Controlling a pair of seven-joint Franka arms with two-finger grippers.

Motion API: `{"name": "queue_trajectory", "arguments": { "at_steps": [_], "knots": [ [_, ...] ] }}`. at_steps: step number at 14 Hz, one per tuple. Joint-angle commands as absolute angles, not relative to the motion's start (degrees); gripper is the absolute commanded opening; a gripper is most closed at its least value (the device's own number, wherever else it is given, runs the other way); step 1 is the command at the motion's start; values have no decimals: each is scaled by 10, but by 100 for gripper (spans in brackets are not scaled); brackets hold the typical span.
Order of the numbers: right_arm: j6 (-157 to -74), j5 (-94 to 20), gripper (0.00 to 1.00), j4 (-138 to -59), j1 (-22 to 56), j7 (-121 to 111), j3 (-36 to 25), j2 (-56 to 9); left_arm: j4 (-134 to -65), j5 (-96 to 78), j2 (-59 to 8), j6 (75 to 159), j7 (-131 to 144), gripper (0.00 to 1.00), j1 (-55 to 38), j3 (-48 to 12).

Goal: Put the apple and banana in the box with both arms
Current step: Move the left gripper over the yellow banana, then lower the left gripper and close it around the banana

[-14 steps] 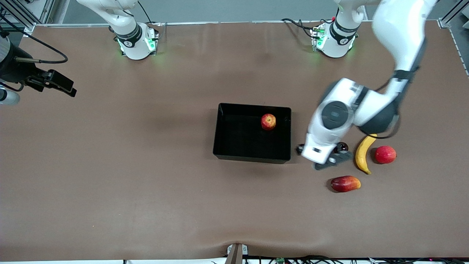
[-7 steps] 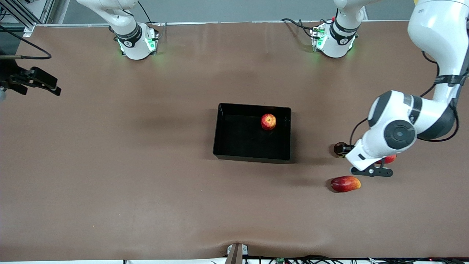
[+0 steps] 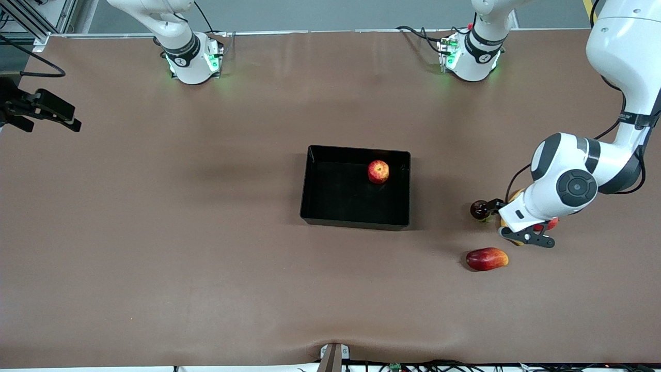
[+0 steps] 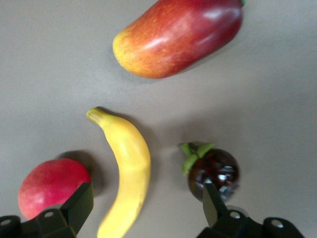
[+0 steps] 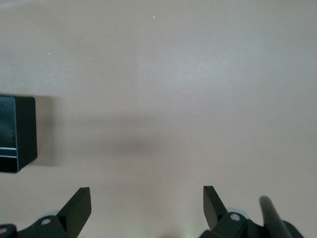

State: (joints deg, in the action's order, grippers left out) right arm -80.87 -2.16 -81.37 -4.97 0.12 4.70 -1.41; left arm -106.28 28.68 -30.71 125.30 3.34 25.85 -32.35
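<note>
The apple already sits in the box, near the wall toward the left arm's end of the counter. The banana lies on the counter among other fruit, well apart from the box. The left claw hangs over the banana, fingers spread wide and grasping nothing, one finger just beside the red fruit, the other by the dark fruit. The right claw, also released and empty, waits over bare counter at the right arm's end.

Risks: the neighbours are crowded close, so descending fingers could strike the red fruit or the dark fruit and knock them away, or pinch one along with the banana. The banana is curved and smooth; a grip off its middle could let it swivel or slip during the carry.

Count: one apple, one banana, one box, one red fruit, one dark fruit, one mango, two arms.
</note>
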Motion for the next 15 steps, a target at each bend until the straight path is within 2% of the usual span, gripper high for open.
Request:
{"name": "queue_trajectory", "arguments": {
  "at_steps": [1, 4, 6, 8, 9, 15],
  "knots": [
    [-800, -29, 100, -817, -43, -20, 33, -4, -1096, 316, -313, 1300, 27, 97, 287, -328],
    [-798, -14, 100, -817, -37, -35, 25, -1, -1100, 341, -329, 1311, 29, 90, 293, -328],
    [-797, -14, 100, -817, -38, -93, 6, -1, -1105, 345, -337, 1329, 33, 90, 294, -326],
    [-791, -16, 100, -817, -35, -109, 2, 1, -1106, 346, -350, 1335, 33, 83, 294, -325],
    [-788, -16, 100, -817, -33, -106, 3, 1, -1111, 347, -352, 1342, 34, 76, 294, -323],
    [-787, -14, 100, -813, -31, -105, 1, -1, -1121, 377, -352, 1350, 34, 73, 301, -316]
  ]
}}
